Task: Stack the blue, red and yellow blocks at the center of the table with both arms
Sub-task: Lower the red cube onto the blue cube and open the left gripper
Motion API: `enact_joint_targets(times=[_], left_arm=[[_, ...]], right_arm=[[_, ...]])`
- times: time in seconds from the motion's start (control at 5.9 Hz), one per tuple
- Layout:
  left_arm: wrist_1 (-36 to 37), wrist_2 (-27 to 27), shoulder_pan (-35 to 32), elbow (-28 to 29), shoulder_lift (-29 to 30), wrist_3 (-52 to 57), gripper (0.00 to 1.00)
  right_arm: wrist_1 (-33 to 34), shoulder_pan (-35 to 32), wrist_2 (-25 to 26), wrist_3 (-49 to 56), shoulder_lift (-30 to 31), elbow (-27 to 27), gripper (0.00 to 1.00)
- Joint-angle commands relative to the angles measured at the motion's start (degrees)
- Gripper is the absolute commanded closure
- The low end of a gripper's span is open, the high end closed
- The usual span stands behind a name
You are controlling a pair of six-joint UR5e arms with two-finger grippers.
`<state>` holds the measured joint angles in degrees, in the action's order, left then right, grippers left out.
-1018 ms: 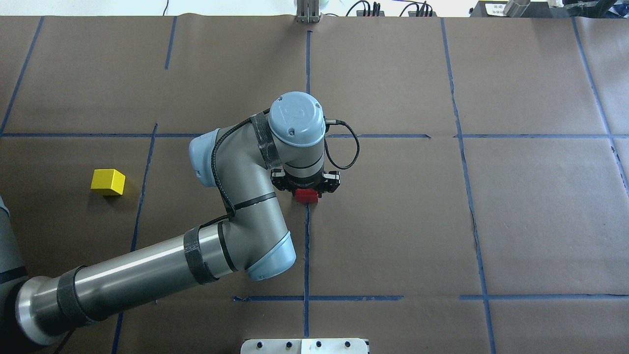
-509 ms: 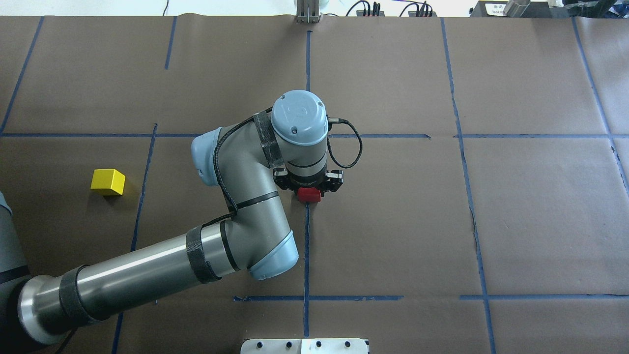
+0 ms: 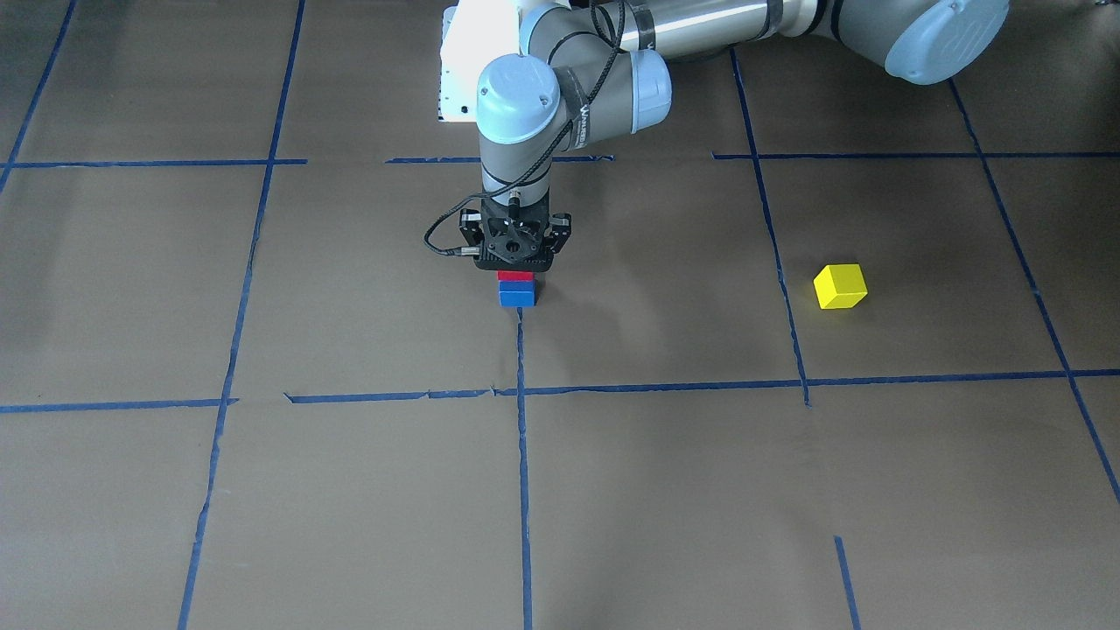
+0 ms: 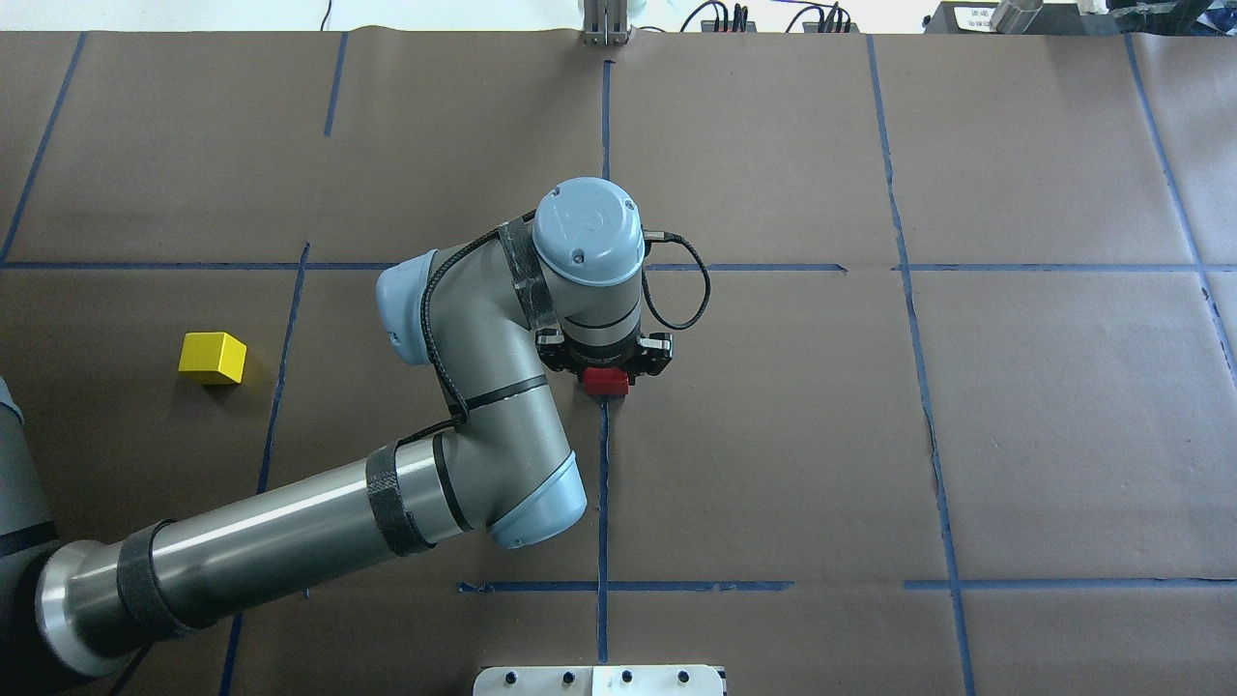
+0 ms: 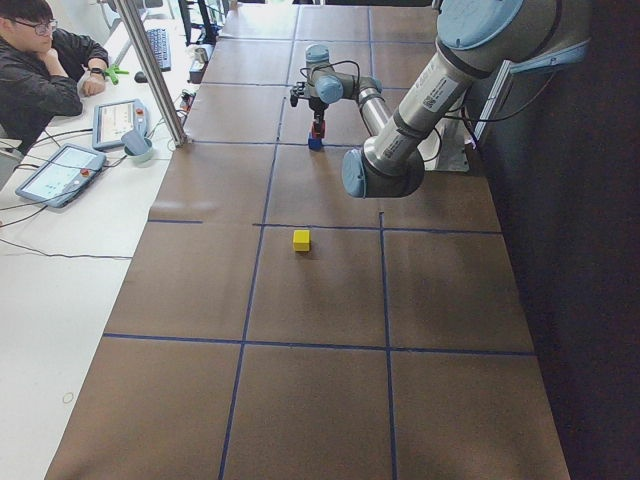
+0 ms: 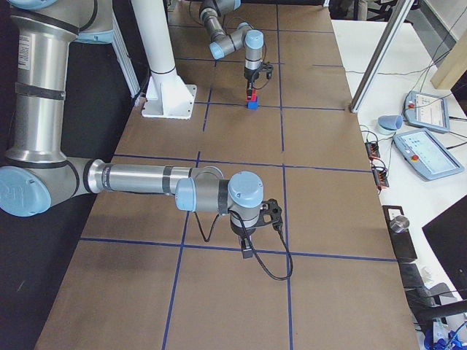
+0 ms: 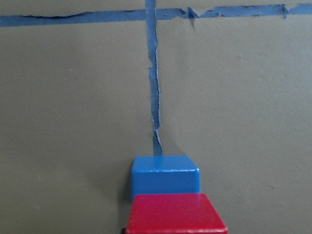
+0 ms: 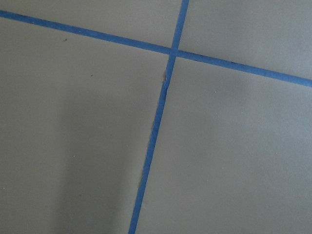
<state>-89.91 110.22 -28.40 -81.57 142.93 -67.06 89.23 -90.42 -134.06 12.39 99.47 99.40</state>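
Observation:
A red block (image 3: pixel 515 276) sits on top of a blue block (image 3: pixel 517 297) near the middle of the table (image 4: pixel 1063 435). My left gripper (image 3: pixel 515 271) points straight down over the pair and is shut on the red block (image 4: pixel 606 383). In the left wrist view the red block (image 7: pixel 175 214) overlaps the blue block (image 7: pixel 165 175). A yellow block (image 4: pixel 213 358) lies alone far off on the left arm's side. My right gripper (image 6: pixel 248 251) hangs low over bare table away from all blocks, and I cannot tell whether it is open or shut.
A white pedestal base (image 6: pixel 169 98) stands at the robot's edge of the table. A person (image 5: pixel 40 70) sits at a side desk with tablets (image 5: pixel 118 122). A metal post (image 5: pixel 155 70) rises at the table's far edge.
The left arm and the red block shifted a little to the right a second ago and have held still since. The yellow block has not moved.

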Motion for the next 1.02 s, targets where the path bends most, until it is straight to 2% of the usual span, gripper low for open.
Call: enact_joint_targets(times=[0.0,0.17,0.34,0.51,0.68,0.85], left_arm=[[0.0,-0.7,-0.3,0.1,0.1,-0.1,0.36],[0.0,-0.9,-0.3,0.1,0.1,-0.2,0.25],[-0.3,-1.8,-0.3,0.0,0.1,0.0,0.07],[-2.4,-1.7,-1.8,-0.5,0.1,0.3,0.01],[-2.4,-1.3,-3.6,-1.4,0.1,0.5,0.01],[-1.6,2.4,-6.5,-3.0,-0.5,4.5,0.01]], right_arm=[[0.0,0.0,-0.1,0.0,0.0,0.0,0.0],[0.0,0.0,-0.1,0.0,0.0,0.1,0.0],[0.0,0.0,-0.1,0.0,0.0,0.1,0.0],[0.0,0.0,-0.1,0.0,0.0,0.2,0.0],[0.0,0.0,-0.1,-0.1,-0.1,0.1,0.0],[0.0,0.0,-0.1,-0.3,-0.1,0.2,0.0]])
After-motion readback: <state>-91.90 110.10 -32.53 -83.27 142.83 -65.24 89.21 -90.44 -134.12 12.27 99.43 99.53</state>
